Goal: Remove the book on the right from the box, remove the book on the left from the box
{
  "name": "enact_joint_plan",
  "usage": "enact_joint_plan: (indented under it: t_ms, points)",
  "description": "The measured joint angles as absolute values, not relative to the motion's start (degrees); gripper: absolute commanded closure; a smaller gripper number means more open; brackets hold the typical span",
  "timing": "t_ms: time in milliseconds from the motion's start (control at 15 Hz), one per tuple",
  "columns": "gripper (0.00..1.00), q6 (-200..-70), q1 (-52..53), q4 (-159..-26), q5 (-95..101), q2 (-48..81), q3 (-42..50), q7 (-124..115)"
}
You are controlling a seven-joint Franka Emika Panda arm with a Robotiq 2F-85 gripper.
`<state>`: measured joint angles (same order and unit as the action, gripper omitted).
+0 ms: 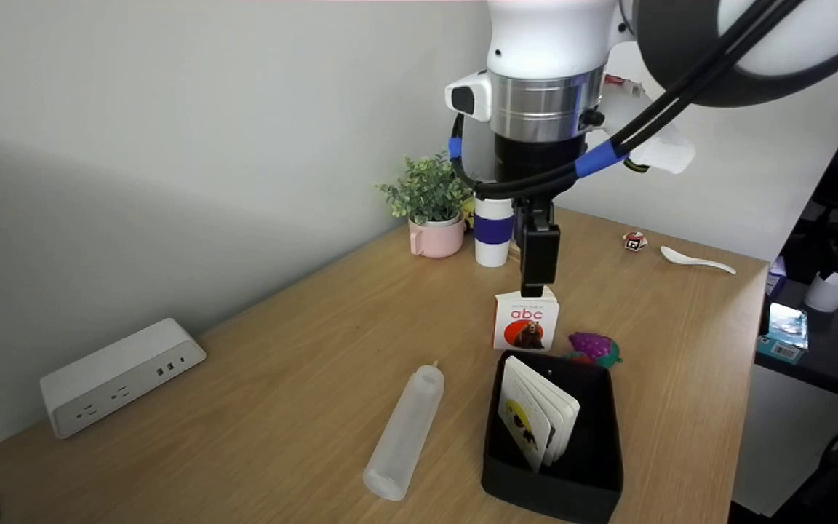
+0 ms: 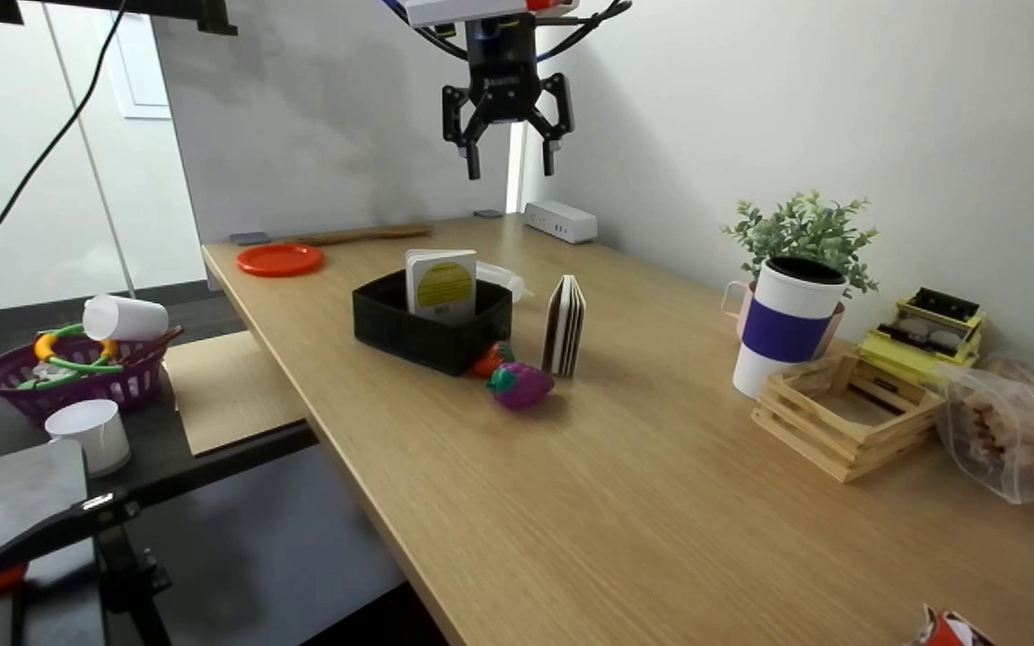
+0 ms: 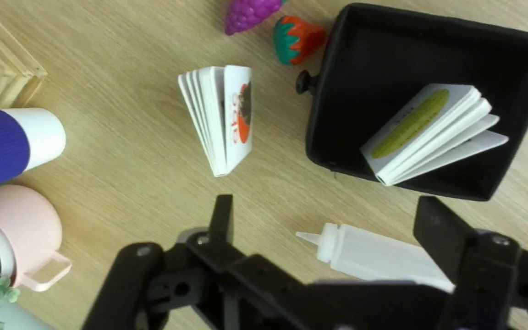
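A small white board book with a yellow oval on its cover (image 3: pixel 410 121) stands on edge inside the black open-topped box (image 2: pixel 409 336), its top rising above the rim. Seen from above in the wrist view, its long axis slants from lower left to upper right: the leaves meet at the lower-left end and fan out towards the upper right, while the yellow-oval cover faces the upper left.

A second white board book, lettered "abc" above a brown bear on a red disc (image 1: pixel 526 327), stands upright on the light wooden surface (image 1: pixel 295 378), outside the box and near one end of it. From above it runs almost straight up and down the wrist view, leaves joined at the lower end and spread at the upper, its lettered cover turned towards the box.

The black two-fingered gripper (image 2: pixel 512 172) hangs well above both books, pointing down, its fingers (image 3: pixel 440 231) spread wide apart. In the wrist view the lettered book appears above the tip at that view's left, the boxed book above the tip at its right. Between the tips shows a translucent plastic squeeze bottle (image 3: pixel 378 254), partly hidden, nozzle towards the left.
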<state>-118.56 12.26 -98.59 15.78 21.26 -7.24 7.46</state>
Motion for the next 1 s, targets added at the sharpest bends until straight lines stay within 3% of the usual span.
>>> enact_joint_plan:
  t_ms: [333, 1000]
  points:
    - [0.0, -123.65, 12.43, -99.63, 5.98, 21.33, -8.92, -0.89]
    - [0.0, -147.04, 14.09, -109.52, 3.24, 21.41, -7.1, -26.76]
